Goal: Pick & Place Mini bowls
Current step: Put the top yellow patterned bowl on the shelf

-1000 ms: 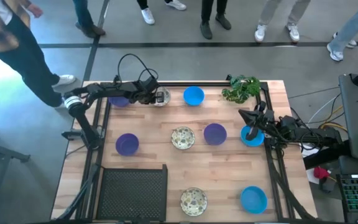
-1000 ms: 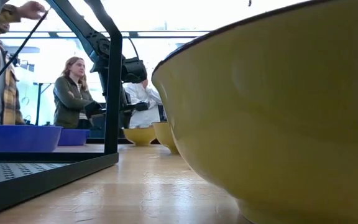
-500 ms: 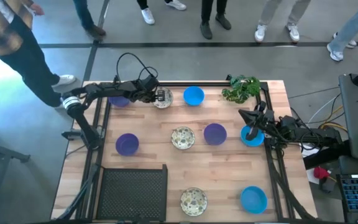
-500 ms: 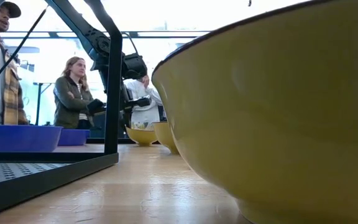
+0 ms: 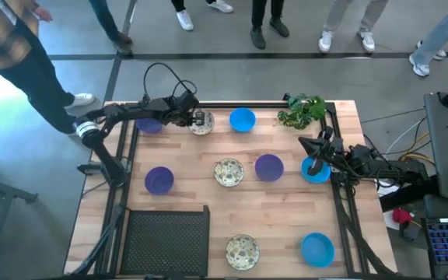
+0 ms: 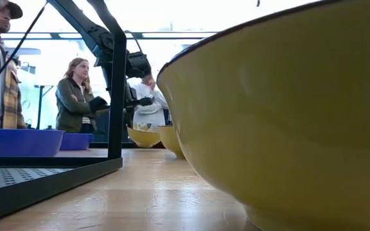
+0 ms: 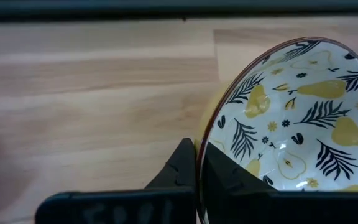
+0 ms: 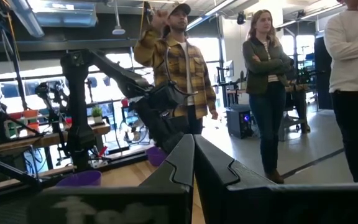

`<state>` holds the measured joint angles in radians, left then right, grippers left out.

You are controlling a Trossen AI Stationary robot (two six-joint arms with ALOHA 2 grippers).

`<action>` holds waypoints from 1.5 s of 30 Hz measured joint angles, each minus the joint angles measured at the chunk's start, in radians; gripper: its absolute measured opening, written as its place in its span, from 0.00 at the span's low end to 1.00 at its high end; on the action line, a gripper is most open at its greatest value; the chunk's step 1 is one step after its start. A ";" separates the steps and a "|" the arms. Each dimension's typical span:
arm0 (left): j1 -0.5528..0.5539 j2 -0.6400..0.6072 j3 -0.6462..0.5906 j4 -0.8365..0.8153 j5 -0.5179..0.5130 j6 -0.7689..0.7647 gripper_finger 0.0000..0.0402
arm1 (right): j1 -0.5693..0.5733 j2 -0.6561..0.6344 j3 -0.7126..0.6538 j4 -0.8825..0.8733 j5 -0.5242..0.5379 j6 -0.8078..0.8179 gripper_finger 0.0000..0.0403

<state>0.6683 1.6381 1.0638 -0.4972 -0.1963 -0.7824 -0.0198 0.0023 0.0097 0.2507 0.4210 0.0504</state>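
Patterned mini bowl (image 7: 288, 118) at desk's (image 5: 286, 222) far left being pinched by rim in left gripper (image 7: 197, 174), starting to lift; right gripper (image 5: 315, 166), pressed together, waiting over right blue bowl (image 5: 315, 173).

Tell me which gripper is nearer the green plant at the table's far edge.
Right. The right gripper sits just in front of the plant, over a blue bowl on that side. The left gripper grips a patterned bowl well across the far edge, beyond another blue bowl.

Cream bowl (image 7: 291, 118), seemingly yellow-pear patterned.
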 joint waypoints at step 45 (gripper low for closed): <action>0.003 -0.665 0.009 -0.636 0.265 0.403 0.00 | 0.000 0.000 0.000 -0.006 -0.001 0.002 0.02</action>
<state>0.6716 0.9727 1.0729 -1.1331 0.0689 -0.3798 -0.0198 0.0021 0.0095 0.2443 0.4202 0.0522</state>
